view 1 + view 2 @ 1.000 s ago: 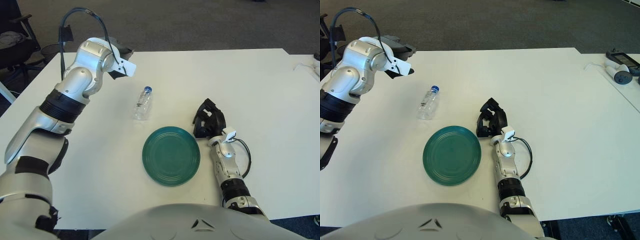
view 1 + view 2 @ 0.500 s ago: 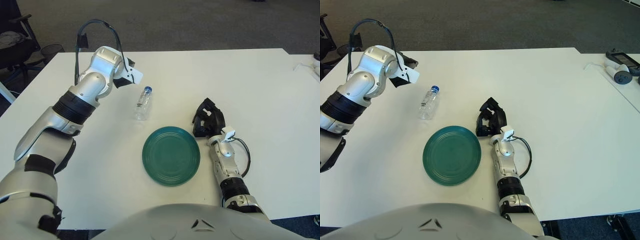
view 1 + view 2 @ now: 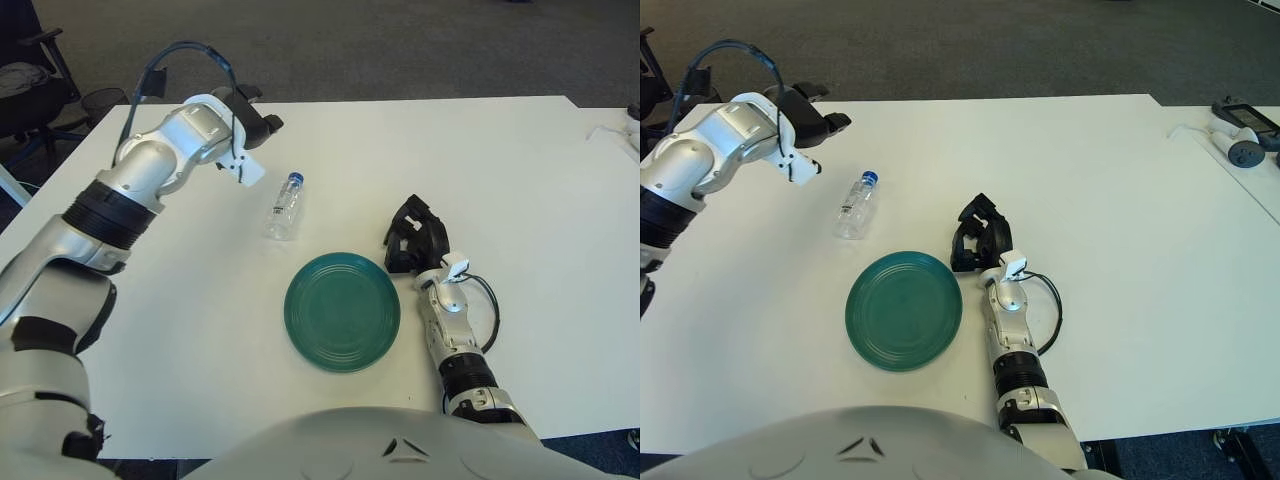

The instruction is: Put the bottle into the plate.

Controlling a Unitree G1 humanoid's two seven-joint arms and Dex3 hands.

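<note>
A small clear bottle (image 3: 285, 207) with a blue cap lies on its side on the white table (image 3: 540, 190), cap pointing away from me. A round green plate (image 3: 342, 311) sits just in front and to the right of it, with nothing on it. My left hand (image 3: 251, 110) hovers over the table behind and to the left of the bottle, its dark fingers spread and holding nothing. My right hand (image 3: 413, 237) shows beside the plate's right rim, fingers curled, nothing in them.
Grey and black devices (image 3: 1240, 130) with a white cable lie at the table's far right. A dark chair (image 3: 25, 85) stands off the table's left edge. Grey carpet lies beyond the far edge.
My left forearm has rotated and the hand has swung up and back, now pointing mostly to the right with fingers spread. Bottle, plate and right hand have not moved.
</note>
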